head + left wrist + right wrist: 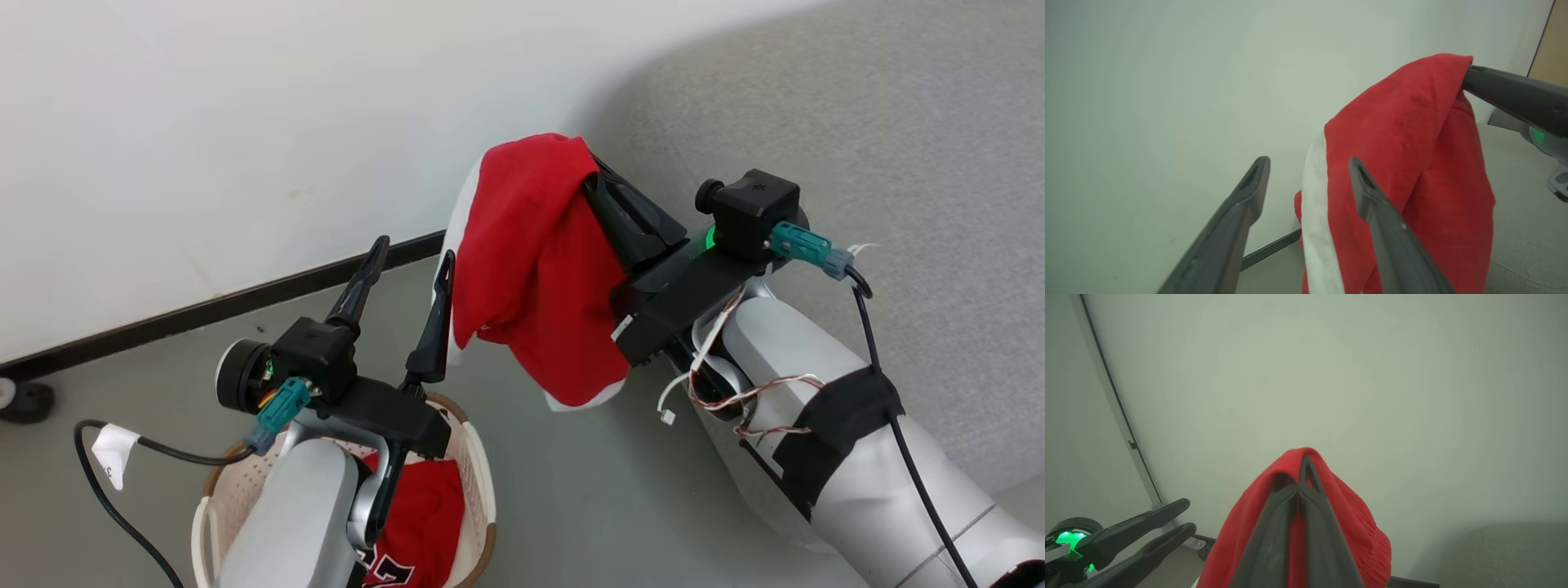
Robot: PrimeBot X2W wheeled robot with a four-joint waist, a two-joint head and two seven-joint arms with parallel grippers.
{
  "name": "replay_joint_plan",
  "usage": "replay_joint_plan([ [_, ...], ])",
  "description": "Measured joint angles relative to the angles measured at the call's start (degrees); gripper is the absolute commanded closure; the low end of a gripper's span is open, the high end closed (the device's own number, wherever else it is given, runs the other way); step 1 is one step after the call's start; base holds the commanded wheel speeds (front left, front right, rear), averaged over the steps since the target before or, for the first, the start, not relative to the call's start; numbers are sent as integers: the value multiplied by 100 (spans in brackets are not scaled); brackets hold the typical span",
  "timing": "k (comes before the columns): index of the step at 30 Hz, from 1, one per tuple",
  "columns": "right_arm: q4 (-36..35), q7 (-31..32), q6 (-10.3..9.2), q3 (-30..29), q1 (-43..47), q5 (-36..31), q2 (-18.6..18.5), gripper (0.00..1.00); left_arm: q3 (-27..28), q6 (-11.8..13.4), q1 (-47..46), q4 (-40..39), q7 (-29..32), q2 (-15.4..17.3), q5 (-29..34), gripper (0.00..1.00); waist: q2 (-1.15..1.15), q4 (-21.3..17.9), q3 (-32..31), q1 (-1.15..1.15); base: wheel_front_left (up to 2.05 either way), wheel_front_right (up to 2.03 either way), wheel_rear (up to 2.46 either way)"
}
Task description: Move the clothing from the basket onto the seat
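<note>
Red jersey (pixel 531 261) hangs aloft beside basket (pixel 482 465)
Right gripper (pixel 1302 473) clenches it; left gripper (pixel 413 248) spread wide, empty, over the basket.

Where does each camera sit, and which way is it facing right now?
Head view: on the head, looking down at the cream perforated plastic basket and grey fabric seat; both pale forearms, open left tool, right tool shut on the red white-trimmed jersey.
Left wrist view: on the left wrist, facing the white wall along its own spread fingers.
Right wrist view: on the right wrist, facing that wall along its closed fingers.
Shared: both wrist views show the jersey and the other arm's tool.
</note>
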Motion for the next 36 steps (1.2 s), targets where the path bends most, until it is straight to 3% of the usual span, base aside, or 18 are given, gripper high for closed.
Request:
replay_joint_plan([
  [15, -79, 0, 0, -155, 120, -142, -43, 100, -127, -52, 55, 15, 0, -22, 0, 0, 0, -1259, -83, 0, 0, 0, 0],
  [21, -271, 0, -3, -515, 339, -307, -398, 100, -469, -109, -114, 177, 0, -82, 21, 0, 0, -1682, -58, 0, 0, 0, 0],
  [36, -789, 0, -213, -1206, 591, -513, -901, 100, -832, -208, -516, 578, 0, -120, 2, 0, 0, -1973, 252, 0, 16, 16, 16],
])
